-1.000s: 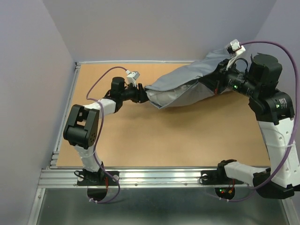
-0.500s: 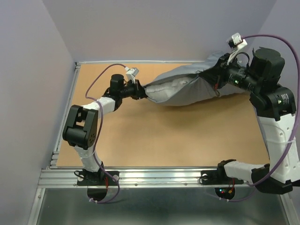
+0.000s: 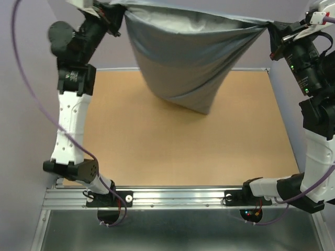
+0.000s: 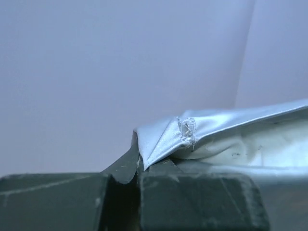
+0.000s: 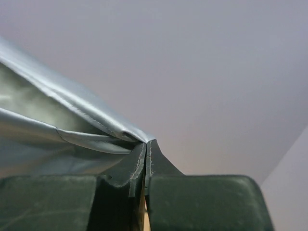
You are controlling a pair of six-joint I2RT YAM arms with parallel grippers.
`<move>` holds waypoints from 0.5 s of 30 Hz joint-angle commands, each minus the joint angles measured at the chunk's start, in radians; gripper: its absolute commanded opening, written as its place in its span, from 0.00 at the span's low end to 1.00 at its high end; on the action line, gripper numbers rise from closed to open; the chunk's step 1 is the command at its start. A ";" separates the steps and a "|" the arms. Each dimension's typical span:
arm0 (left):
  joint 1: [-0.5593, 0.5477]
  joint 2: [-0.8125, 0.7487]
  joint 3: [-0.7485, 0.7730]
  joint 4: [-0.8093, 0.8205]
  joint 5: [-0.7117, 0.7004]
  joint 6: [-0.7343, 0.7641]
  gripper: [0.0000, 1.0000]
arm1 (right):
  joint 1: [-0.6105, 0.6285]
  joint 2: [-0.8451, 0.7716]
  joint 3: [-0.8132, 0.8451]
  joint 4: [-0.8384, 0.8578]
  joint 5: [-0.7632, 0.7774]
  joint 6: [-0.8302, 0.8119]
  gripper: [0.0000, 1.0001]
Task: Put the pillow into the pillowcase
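Observation:
The blue-grey pillowcase point(image 3: 183, 57) hangs high over the back of the table, stretched between both arms, its bulging lower end pointing down. My left gripper point(image 3: 116, 11) is shut on its left top corner point(image 4: 163, 139). My right gripper point(image 3: 272, 29) is shut on the right top corner point(image 5: 137, 137). The off-white pillow point(image 4: 269, 144) shows inside the open mouth in the left wrist view; from above it shows there too.
The brown tabletop point(image 3: 172, 151) lies below the hanging sack, with a metal rail point(image 3: 172, 196) along its near edge. Lavender walls point(image 3: 31, 104) close in the left, back and right sides.
Both arms have swung up, lifting the pillowcase off the table so it hangs between them. The left gripper has shut on the left corner.

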 commanded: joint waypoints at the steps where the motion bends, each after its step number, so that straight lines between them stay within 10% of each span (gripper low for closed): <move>1: -0.020 -0.110 0.103 0.079 -0.068 0.041 0.00 | -0.004 -0.033 0.031 0.272 0.119 -0.114 0.00; 8: -0.197 -0.084 0.022 -0.377 -0.062 0.178 0.00 | -0.004 -0.164 -0.522 0.235 -0.413 0.340 0.01; 15: -0.171 -0.201 0.178 -0.130 -0.391 0.244 0.00 | -0.005 0.083 -0.012 0.234 -0.241 0.168 0.01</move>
